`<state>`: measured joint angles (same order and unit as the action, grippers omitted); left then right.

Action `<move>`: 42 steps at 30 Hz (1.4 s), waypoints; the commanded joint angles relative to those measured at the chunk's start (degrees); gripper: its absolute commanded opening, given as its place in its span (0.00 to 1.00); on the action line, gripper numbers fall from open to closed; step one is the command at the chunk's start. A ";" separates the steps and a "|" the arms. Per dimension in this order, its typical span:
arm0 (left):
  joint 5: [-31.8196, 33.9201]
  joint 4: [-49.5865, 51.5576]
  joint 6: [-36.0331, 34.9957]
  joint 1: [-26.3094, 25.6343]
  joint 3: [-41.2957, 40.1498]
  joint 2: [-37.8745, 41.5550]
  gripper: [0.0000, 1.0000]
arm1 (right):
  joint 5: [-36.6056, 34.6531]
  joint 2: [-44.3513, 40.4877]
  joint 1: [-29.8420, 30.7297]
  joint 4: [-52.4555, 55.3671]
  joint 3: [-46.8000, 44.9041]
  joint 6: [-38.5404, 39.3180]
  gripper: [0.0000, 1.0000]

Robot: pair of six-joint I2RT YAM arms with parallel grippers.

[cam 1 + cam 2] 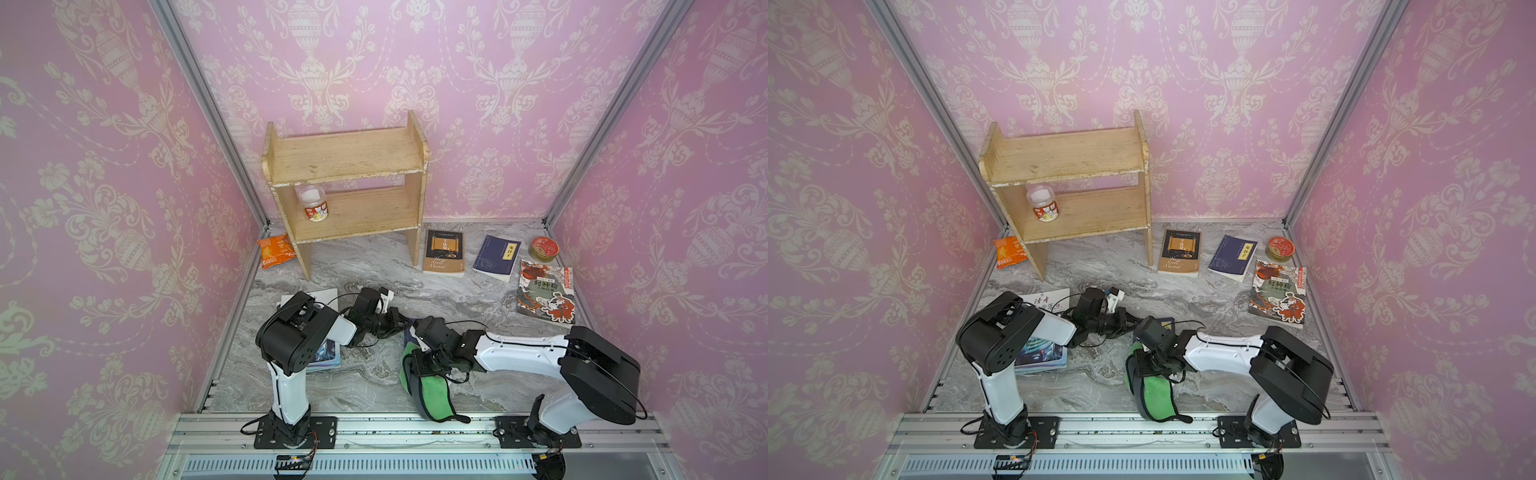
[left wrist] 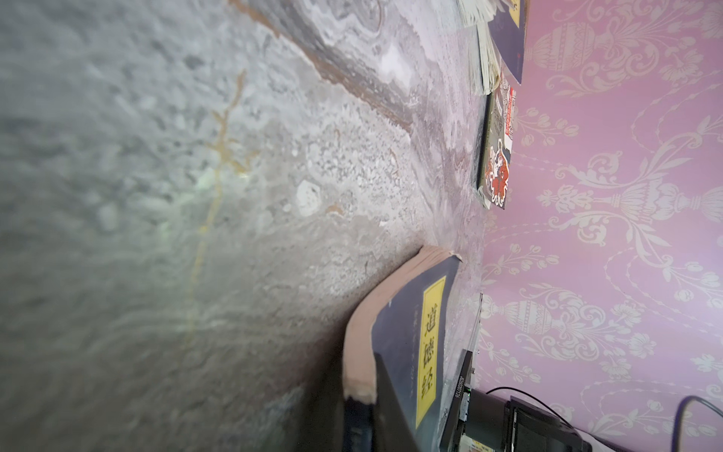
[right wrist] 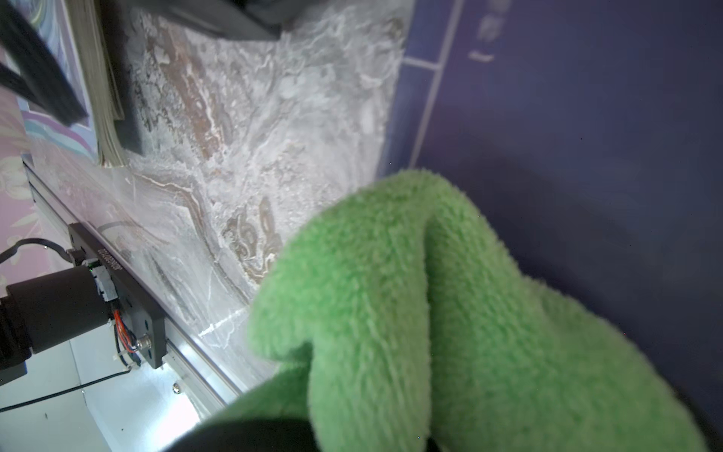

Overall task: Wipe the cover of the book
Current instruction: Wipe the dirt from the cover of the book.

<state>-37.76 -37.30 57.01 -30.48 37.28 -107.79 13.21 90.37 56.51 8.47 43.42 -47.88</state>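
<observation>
I am clamping my right gripper (image 1: 422, 363) on a green cloth (image 3: 430, 313), jaws closed on the fleece. The cloth is hanging in a fold toward the front rail of the marble table (image 1: 374, 386). In my right wrist view the cloth is bunching up right in front of the dark blue book (image 3: 587, 156), though I cannot tell whether it is touching the cover. The book is lying flat on the table between my two arms, mostly hidden under them in both top views. I am holding my left gripper (image 1: 397, 322) at the book's far end, jaws drawn almost together. In my left wrist view one black finger (image 2: 391, 407) is lying across the cover beside the yellow title label (image 2: 430, 344), near a worn corner. I cannot tell whether I am pinching the book or only pressing on it.
</observation>
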 commanded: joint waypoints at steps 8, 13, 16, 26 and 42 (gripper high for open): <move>-0.46 -0.59 1.04 0.42 0.06 -1.87 0.00 | 3.21 -9.40 -17.53 14.67 -13.87 4.93 0.00; -1.70 -1.77 1.45 0.20 1.21 -3.26 0.00 | 6.14 -5.69 -25.28 16.48 -11.83 10.55 0.00; -1.53 -1.55 1.43 -0.19 1.22 -3.22 0.00 | 6.19 1.17 -25.48 14.90 -5.32 11.58 0.00; -0.49 -1.72 2.40 -0.81 0.17 -1.95 0.00 | -1.95 13.44 -28.28 8.02 8.16 6.75 0.00; -0.89 0.38 1.24 0.47 3.44 -3.83 0.00 | -10.87 -21.18 -12.19 14.41 -22.23 -6.50 0.00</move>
<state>-39.66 -38.96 58.81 -30.50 39.05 -110.24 4.80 66.54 42.85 10.52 23.75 -50.92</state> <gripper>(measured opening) 0.106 0.101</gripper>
